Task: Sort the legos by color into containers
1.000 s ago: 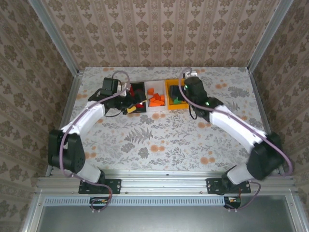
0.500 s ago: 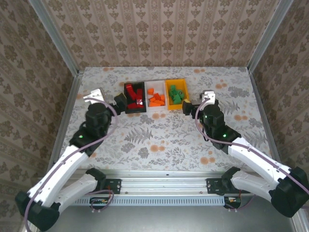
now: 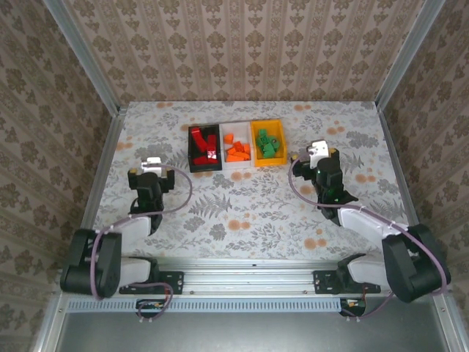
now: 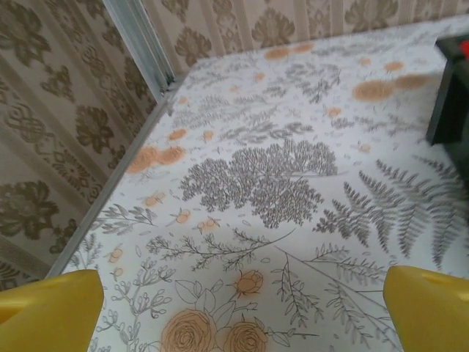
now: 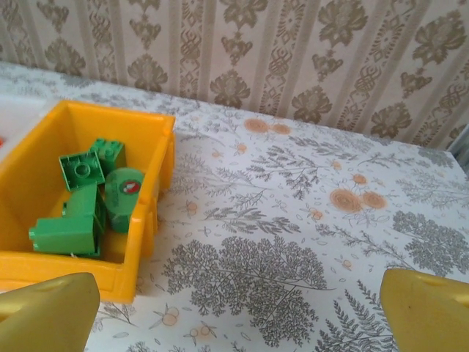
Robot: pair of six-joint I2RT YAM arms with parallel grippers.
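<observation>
Three joined containers stand in a row at the back middle. The black one point(image 3: 192, 156) holds red legos point(image 3: 204, 147), the white one point(image 3: 237, 164) holds orange legos point(image 3: 236, 150), and the yellow one point(image 3: 256, 141) holds green legos point(image 3: 268, 144). My left gripper point(image 3: 149, 173) sits left of the row and nearer the front, open and empty. Its yellow fingertips point(image 4: 51, 308) frame bare tablecloth, with the black container point(image 4: 445, 95) at the right edge. My right gripper point(image 3: 320, 163) sits right of the row, also open and empty. The yellow container point(image 5: 150, 209) with green legos point(image 5: 72, 216) lies to its left.
The table point(image 3: 242, 209) has a floral cloth. Patterned walls close it in at the back and sides, with metal corner posts point(image 4: 139, 37). Both arms are folded back low near the front rail point(image 3: 249, 275).
Both arms have pulled back from over the containers toward the near edge and folded down. The left gripper now sits left of the row, the right one to its right.
</observation>
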